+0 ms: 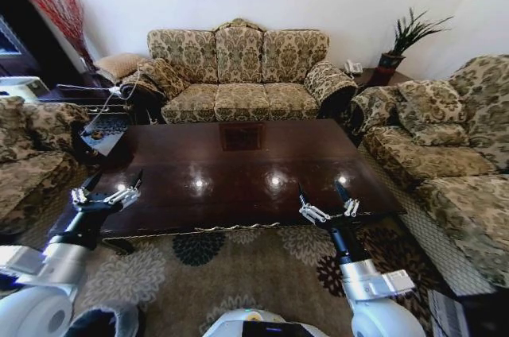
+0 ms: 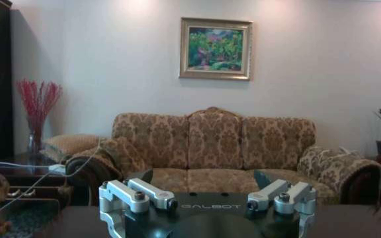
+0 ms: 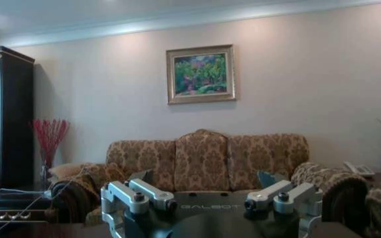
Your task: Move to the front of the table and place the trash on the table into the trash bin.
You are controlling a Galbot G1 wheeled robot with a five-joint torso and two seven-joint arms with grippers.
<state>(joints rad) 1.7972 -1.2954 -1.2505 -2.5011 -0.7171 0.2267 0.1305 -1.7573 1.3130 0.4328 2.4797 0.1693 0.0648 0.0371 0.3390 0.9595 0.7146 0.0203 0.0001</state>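
Note:
The table (image 1: pixel 238 194), long, glossy and dark brown with a small square inlay, stands right before me in the head view. Its top carries only light reflections, and the trash is out of view. My left gripper (image 1: pixel 115 181) hovers open over the table's near left corner. My right gripper (image 1: pixel 320 191) hovers open over the near right edge. Both wrist views look across the table toward the sofa, with the left gripper (image 2: pixel 204 176) and the right gripper (image 3: pixel 205 177) spread and holding nothing. A dark round shape with a pale rim (image 1: pixel 102 323) at my lower left may be the trash bin.
A patterned three-seat sofa (image 1: pixel 238 75) stands behind the table, with matching sofas at the right (image 1: pixel 453 154) and left (image 1: pixel 32 154). A small glass side table (image 1: pixel 105 134) with cables sits at the far left corner. A floral rug (image 1: pixel 238 273) lies between me and the table.

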